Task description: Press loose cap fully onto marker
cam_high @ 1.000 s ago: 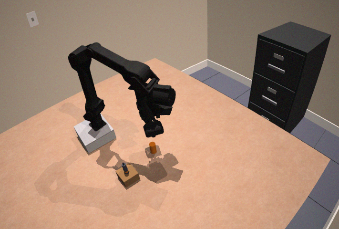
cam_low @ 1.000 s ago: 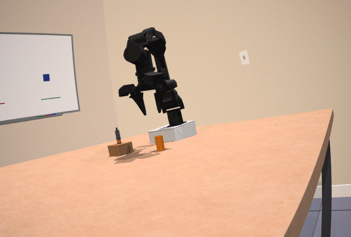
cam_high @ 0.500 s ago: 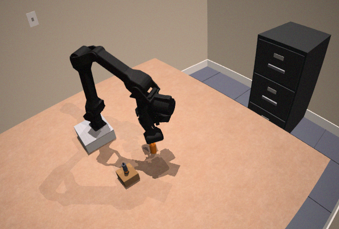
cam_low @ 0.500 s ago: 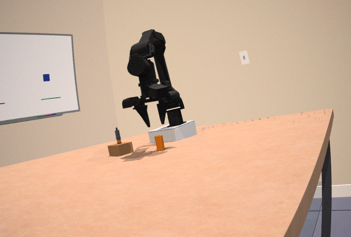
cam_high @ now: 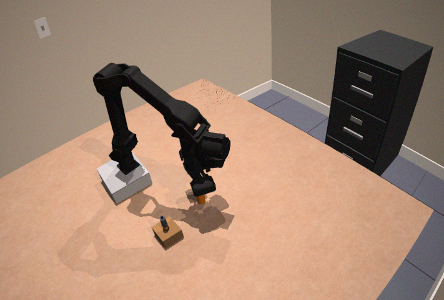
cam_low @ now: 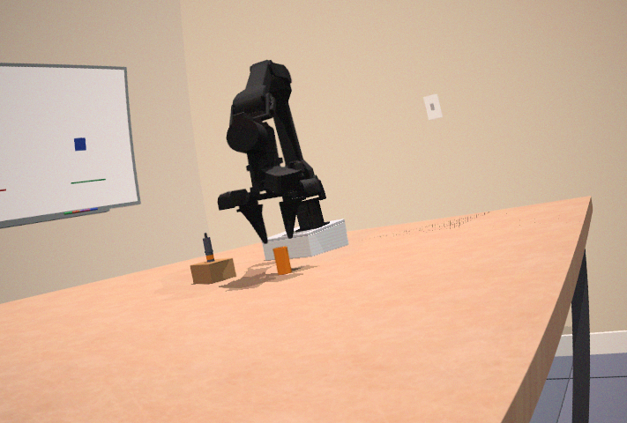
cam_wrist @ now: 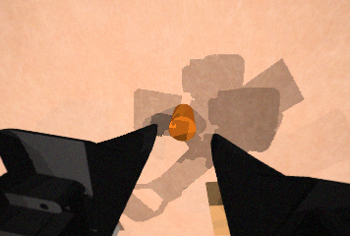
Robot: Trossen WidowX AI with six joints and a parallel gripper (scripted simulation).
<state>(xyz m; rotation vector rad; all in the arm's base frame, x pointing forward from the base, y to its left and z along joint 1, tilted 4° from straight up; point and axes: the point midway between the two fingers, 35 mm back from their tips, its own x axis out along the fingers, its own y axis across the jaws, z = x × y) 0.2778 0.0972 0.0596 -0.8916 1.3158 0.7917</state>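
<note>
We see our gripper (cam_low: 274, 239) half open, holding nothing, tips just above the upright orange cap (cam_low: 281, 260); marker (cam_low: 207, 247) in holder block (cam_low: 212, 270), well aside.

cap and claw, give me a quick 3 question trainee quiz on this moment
1. True or false: the claw is shut on the cap.
2. What stands in the holder block?
3. The cap is: A) on the marker, B) lying on its side, C) upright on the table under the claw.

Key: 1. False; the claw is open above it. 2. The marker, uncapped. 3. C.
</note>
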